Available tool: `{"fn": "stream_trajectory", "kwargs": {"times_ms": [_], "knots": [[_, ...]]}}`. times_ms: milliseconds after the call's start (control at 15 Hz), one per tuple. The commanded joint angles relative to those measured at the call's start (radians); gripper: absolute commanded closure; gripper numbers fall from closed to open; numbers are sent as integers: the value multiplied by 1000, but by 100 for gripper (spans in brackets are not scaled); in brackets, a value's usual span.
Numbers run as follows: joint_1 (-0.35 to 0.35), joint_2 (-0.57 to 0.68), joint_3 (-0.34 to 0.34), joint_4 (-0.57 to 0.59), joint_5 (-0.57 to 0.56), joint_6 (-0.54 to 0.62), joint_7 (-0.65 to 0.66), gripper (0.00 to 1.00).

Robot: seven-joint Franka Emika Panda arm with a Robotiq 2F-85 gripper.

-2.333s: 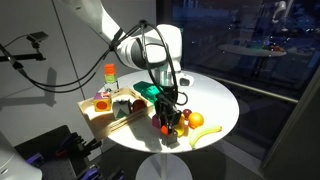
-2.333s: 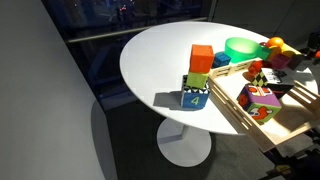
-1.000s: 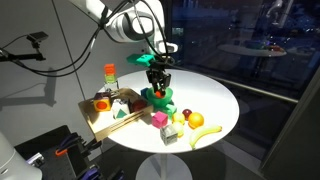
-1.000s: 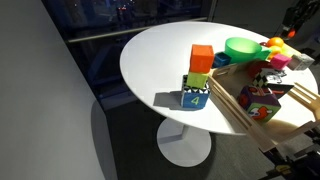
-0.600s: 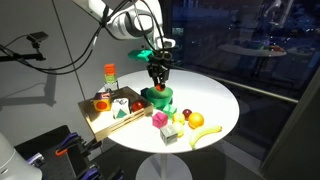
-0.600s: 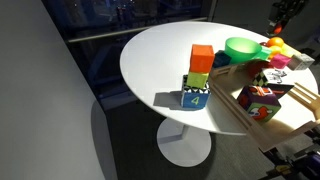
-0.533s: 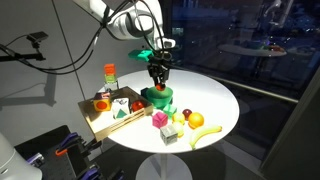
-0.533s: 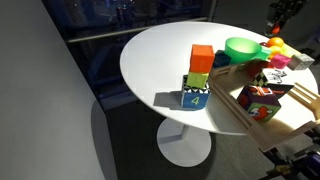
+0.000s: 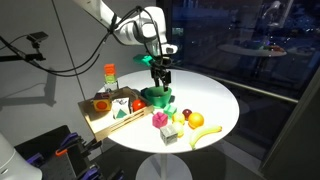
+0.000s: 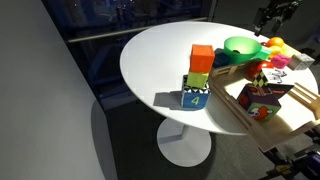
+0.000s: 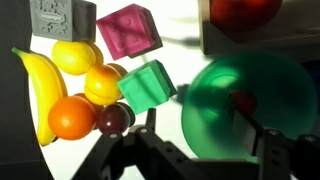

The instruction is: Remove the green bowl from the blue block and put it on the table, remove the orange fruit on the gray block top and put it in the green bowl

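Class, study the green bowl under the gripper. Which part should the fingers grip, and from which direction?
Grip the green bowl by its rim, coming straight down from above. It sits upright, mouth up, and looks wide, so probably one of the fingers goes inside the thin wall and one outside, on the side away from the green block.

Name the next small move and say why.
Probably lift the gripper clear of the bowl. The gripper hangs open and empty just above the bowl, which sits on the table, beside the blue block; the orange fruit lies beside the banana.
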Motion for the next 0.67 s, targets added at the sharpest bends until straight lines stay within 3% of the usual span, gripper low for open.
{"fn": "stream_trajectory", "kwargs": {"times_ms": [0, 600], "knots": [[0, -15, -2, 24, 25, -96, -18, 0], [-28, -125, -3, 5, 68, -435, -154, 0]]}}
